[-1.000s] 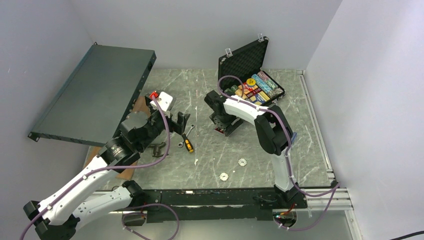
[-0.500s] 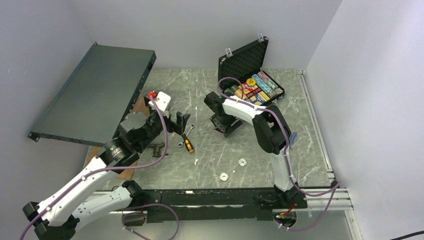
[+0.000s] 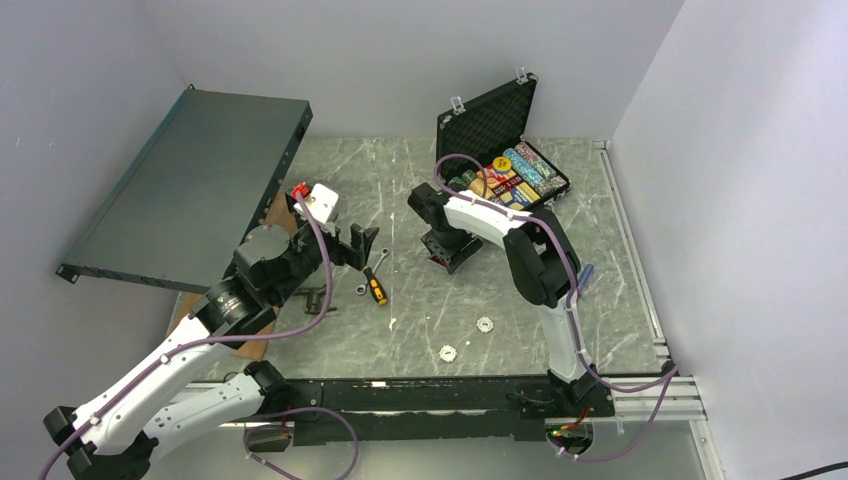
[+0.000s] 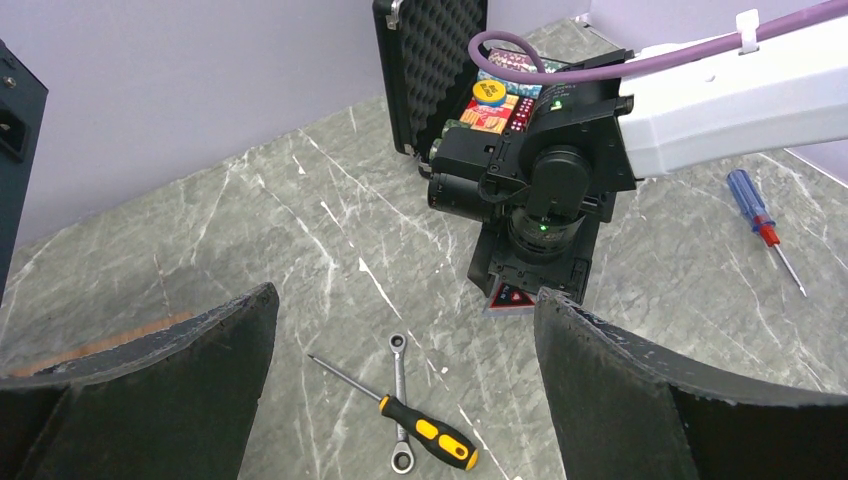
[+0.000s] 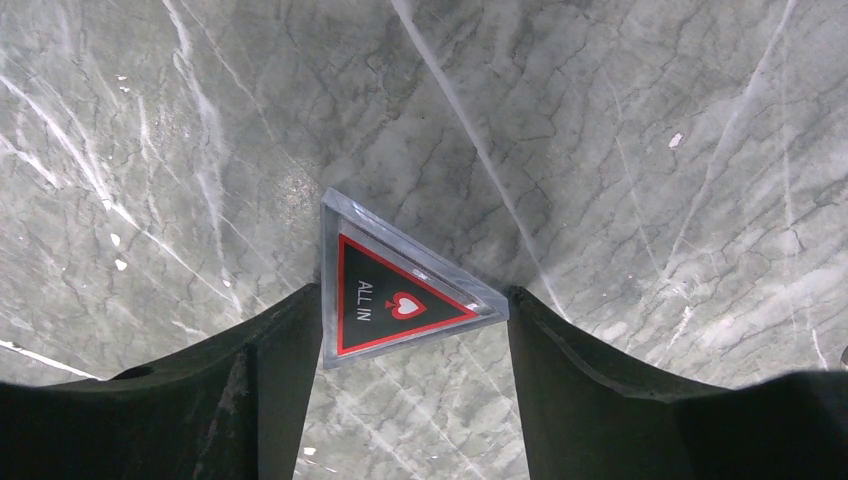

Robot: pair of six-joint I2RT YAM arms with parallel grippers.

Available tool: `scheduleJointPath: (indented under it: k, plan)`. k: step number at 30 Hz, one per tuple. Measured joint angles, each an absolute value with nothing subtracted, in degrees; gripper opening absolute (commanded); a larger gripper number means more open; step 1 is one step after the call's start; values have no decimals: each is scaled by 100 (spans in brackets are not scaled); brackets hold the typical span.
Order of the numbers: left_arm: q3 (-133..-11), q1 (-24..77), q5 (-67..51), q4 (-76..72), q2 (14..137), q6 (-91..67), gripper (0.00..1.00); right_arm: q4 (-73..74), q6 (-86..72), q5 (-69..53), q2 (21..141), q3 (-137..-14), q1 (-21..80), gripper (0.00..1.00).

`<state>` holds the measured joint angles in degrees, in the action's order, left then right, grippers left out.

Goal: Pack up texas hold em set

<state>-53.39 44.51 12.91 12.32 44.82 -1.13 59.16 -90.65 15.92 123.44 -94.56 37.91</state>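
many poker chips point(image 3: 528, 172) in open briefcase point(image 3: 487, 118)

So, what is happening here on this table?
The right end effector is down at the table, its fingers at either side of a triangular ALL IN marker; whether it grips yet is unclear. The left end effector hovers open near a yellow-handled screwdriver and a wrench. The briefcase of poker chips stands open at the back.

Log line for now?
left gripper: open, empty | right gripper: straddling clear triangular ALL IN plaque, grip unclear | black textured briefcase: open
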Motion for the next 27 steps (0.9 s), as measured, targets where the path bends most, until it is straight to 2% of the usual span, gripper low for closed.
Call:
scheduleJointPath:
  k: [5, 11, 16, 22, 27]
  plan:
    - [-5339, 4451, 1291, 1232, 4480, -113, 99, 5916, -9061, 1597, 12344, -9454, 3791, 44]
    - [-5339, 4451, 1288, 1232, 4484, -113, 99, 5889, -9019, 1623, 12280, -9391, 3791, 35]
    - [-5339, 4451, 1288, 1232, 4497, -115, 99, 5889, -8886, 1841, 12038, -9290, 3789, 20]
    - [-5339, 4451, 1291, 1232, 4563, -115, 99, 5793, -8482, 2314, 11157, -9251, 3573, 18]
    - [-5339, 4451, 1291, 1234, 4587, -113, 99, 5450, -7887, 2558, 10696, -9260, 2687, 15]
